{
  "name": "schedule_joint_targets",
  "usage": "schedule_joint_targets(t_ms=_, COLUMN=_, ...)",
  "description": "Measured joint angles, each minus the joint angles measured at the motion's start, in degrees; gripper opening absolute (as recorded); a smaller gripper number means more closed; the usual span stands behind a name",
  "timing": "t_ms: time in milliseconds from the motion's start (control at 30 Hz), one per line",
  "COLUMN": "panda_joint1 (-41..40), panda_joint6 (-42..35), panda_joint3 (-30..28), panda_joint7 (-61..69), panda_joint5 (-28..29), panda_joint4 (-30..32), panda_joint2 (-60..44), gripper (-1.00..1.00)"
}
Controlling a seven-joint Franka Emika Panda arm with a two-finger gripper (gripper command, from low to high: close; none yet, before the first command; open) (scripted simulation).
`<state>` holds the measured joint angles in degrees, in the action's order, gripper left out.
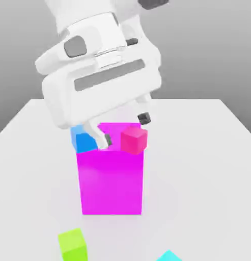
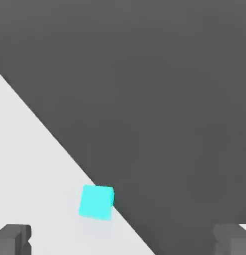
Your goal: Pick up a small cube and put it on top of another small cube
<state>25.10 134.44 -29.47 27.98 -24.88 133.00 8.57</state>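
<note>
1 green cube (image 1: 73, 244), 1 cyan cube (image 1: 169, 256), 1 blue (image 1: 84, 139), 1 pink-red (image 1: 134, 139), 1 magenta block (image 1: 112, 183).

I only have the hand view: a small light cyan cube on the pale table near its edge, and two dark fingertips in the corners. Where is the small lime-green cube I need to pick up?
Observer: The small lime-green cube sits on the white table near the exterior view's bottom edge, left of the small light cyan cube.
Operator: Anything standing between them and the arm?
Observer: Yes, a tall magenta block stands upright behind them, mid-table.
Operator: Where is my gripper?
Observer: The open, empty gripper hangs at the top of that block.
Operator: Other cubes?
Observer: A blue cube and a pink-red cube flank the block's top.
</note>
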Motion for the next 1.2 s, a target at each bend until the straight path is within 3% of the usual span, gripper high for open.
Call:
schedule_joint_targets(t_ms=300, panda_joint1=0.1, panda_joint6=0.9, panda_joint3=-1.4, panda_joint7=22.3, panda_joint5=-7.3, panda_joint4=0.4, panda_joint2=-11.2, gripper=0.00)
schedule_joint_targets(t_ms=600, panda_joint1=-2.2, panda_joint6=4.0, panda_joint3=-0.4, panda_joint7=41.3, panda_joint5=-9.9, panda_joint4=1.3, panda_joint2=-19.8, gripper=0.00)
schedule_joint_targets(t_ms=900, panda_joint1=-4.5, panda_joint6=9.7, panda_joint3=0.3, panda_joint7=57.0, panda_joint5=-7.1, panda_joint4=2.8, panda_joint2=-25.2, gripper=0.00)
schedule_joint_targets(t_ms=1200, panda_joint1=-5.1, panda_joint6=16.9, panda_joint3=-1.5, panda_joint7=68.8, panda_joint5=1.4, panda_joint4=4.9, panda_joint2=-27.2, gripper=0.00)
